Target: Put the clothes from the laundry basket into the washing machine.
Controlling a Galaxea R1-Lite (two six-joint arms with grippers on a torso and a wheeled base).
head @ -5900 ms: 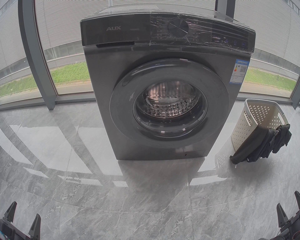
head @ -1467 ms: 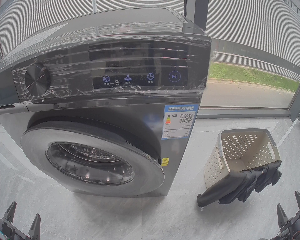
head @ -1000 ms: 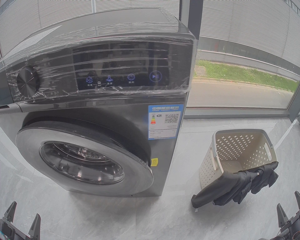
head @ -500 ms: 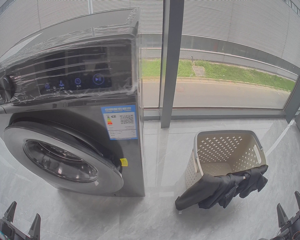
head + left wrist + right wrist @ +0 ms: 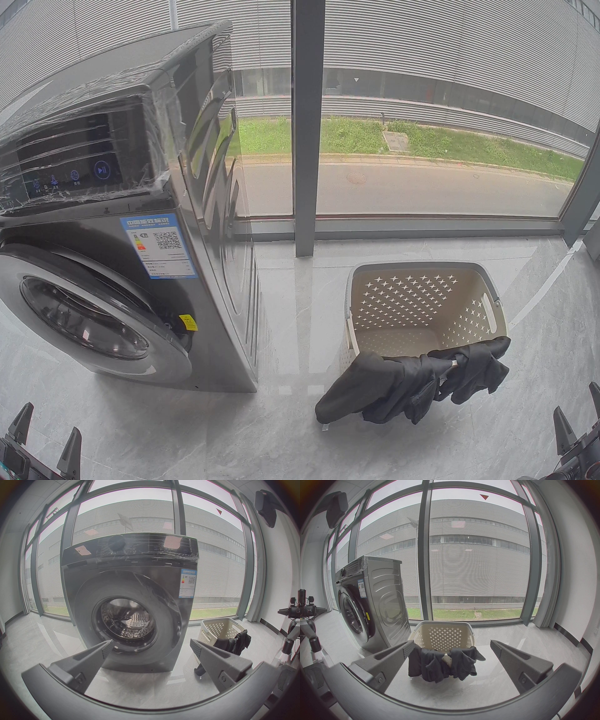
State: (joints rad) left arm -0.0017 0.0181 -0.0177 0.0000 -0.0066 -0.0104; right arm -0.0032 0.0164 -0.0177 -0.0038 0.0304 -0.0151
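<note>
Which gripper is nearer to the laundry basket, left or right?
Right. The right gripper is low, just right of the laundry basket; the left gripper is far left of it, before the washing machine.

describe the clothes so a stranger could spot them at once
Find the grey washer by the glass wall. Right of it on the floor stands a cream perforated basket. The clothes are the dark bundle draped over its near rim, the only fabric there.

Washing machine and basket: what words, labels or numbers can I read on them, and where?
Blue-headed label on the washing machine front: print too small to read.
Yellow sticker below it: too small.
Control panel: lit symbols, captions blurred.
Laundry basket: none.
</note>
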